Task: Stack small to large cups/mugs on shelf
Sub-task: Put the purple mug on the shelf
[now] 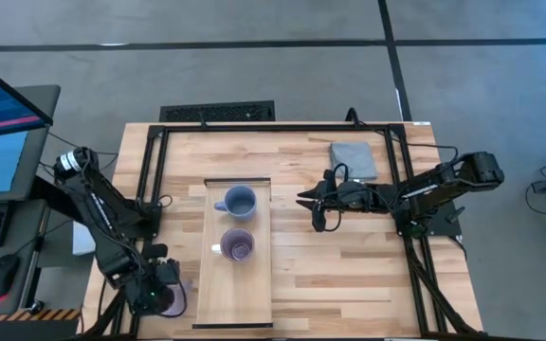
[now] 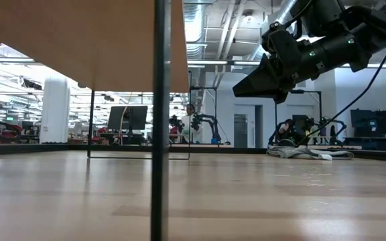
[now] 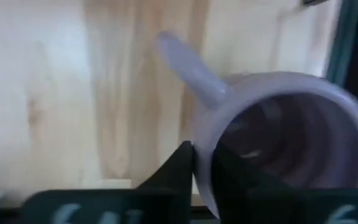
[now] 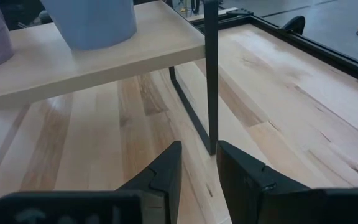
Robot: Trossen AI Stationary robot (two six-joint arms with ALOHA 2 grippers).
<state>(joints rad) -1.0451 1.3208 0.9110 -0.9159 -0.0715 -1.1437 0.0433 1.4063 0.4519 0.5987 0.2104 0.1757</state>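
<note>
A pale wooden shelf (image 1: 254, 284) stands on the table left of centre. A blue-grey mug (image 1: 239, 201) and a purple mug (image 1: 238, 247) rest on it by their bases. A lavender mug (image 1: 173, 302) is at the table's near left corner, beside the shelf, upright with its mouth up (image 3: 291, 137). My left gripper (image 1: 156, 289) points down over it and is shut on it. My right gripper (image 1: 309, 204) hangs above the table right of the shelf, open with nothing between its fingers (image 4: 197, 158). My left gripper pinches the lavender mug's rim wall (image 3: 205, 142) next to the handle (image 3: 191, 68), one finger inside the mug and one outside. The fingers come from above, pointing down. The mug sits upright; whether its base is on the table I cannot tell.
A folded grey cloth (image 1: 353, 159) lies at the far right of the table. The shelf's thin dark leg (image 4: 210, 74) stands just ahead of my right gripper. A black frame (image 1: 150, 170) runs round the table's edges. Bare wood lies right of the shelf.
</note>
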